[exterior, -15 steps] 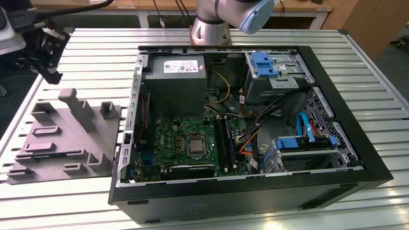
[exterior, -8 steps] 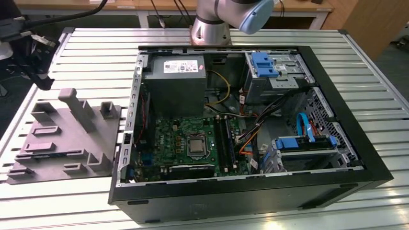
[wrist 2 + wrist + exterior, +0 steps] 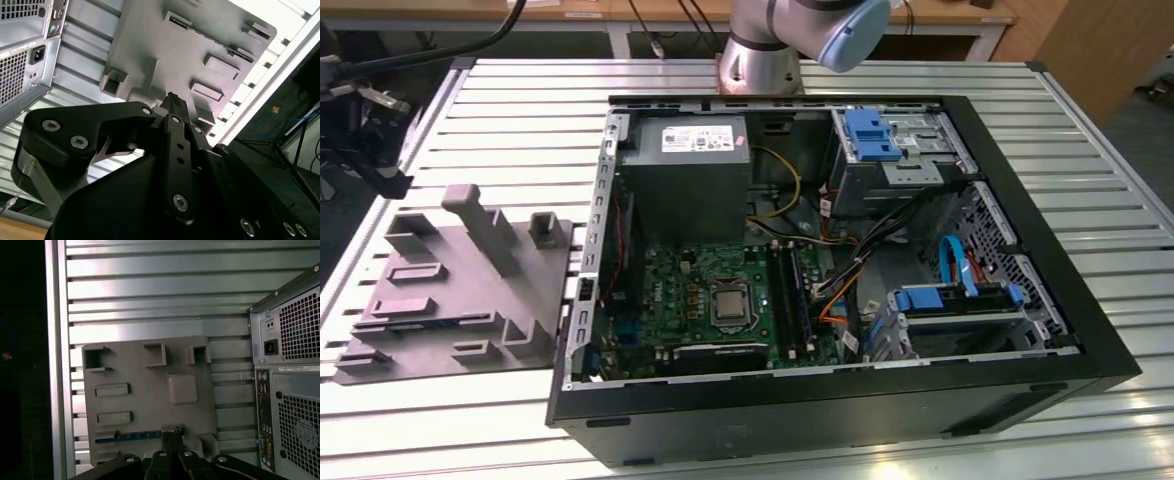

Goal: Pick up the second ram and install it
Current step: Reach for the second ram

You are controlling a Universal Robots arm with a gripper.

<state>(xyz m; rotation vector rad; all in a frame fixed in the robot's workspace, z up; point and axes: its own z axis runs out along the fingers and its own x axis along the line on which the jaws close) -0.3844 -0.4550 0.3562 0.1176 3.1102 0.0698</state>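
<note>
Surface: slatted metal table (image 3: pixel 1067 100) | Resting on it: open computer case (image 3: pixel 854 425) | Beside case, exterior view's left: grey moulded tray (image 3: pixel 440 300)

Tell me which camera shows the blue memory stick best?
The first wrist view: the blue memory stick lies in the grey holder, by the gripper. The exterior view and second wrist view show the holder; the stick is unclear there.

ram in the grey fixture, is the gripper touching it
No, it is above the ram. In the first wrist view the gripper overlaps the end of the ram, but that view hides any height gap.
</note>
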